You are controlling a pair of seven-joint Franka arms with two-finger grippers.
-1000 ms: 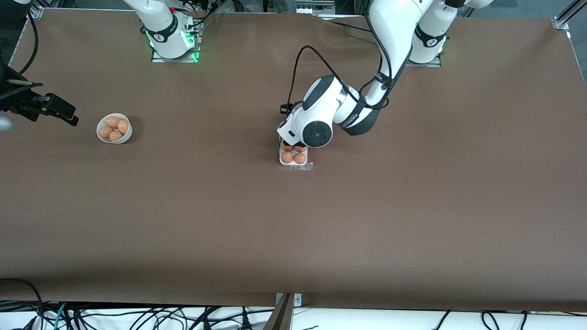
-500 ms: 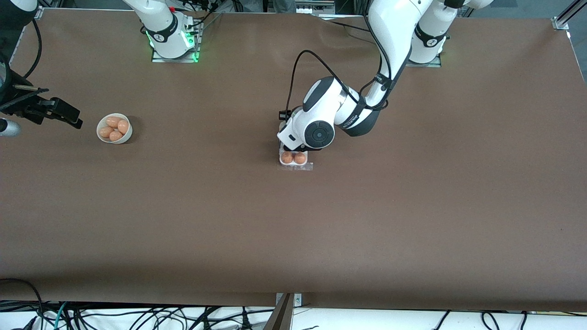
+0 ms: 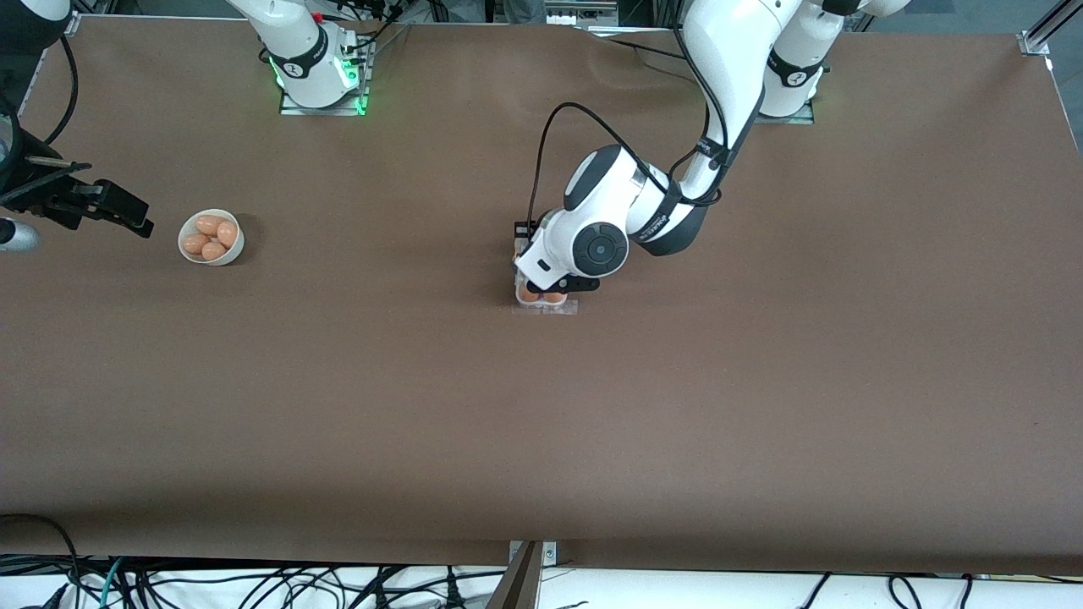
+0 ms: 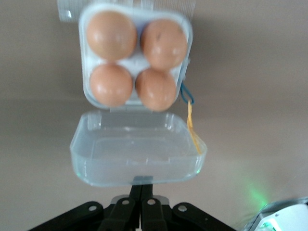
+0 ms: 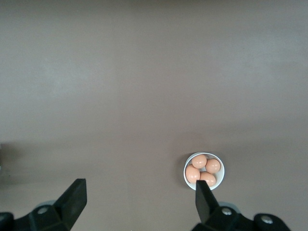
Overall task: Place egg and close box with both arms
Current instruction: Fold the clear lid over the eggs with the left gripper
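Clearly the box [image 4: 137,62] already carries four eggs in its white tray, and its clear lid [image 4: 137,154] lies swung open. In the front view the box [image 3: 546,303] sits at the frame's centre, mostly under the left arm's wrist. The left end effector [image 4: 142,207] hangs over the open lid at the bottom middle of its wrist view, fingers pressed together and holding nothing.

The likely trouble is in the closing. With shut fingers pushing a light, unheld box, the whole thing could skid across the surface [image 3: 761,381] instead of the lid folding over, since the right arm is too far off to brace it. A lid pressed down askew could also catch on an egg [image 4: 163,43] and fail to latch.

The right end effector [image 5: 139,202] waits at the left edge of the front view, fingers spread wide and empty, over the surface near the white bowl [image 3: 211,237] of spare eggs.

The front view hides the left arm's fingertips and most of the tray. Whether the fingers touch the lid I cannot tell.
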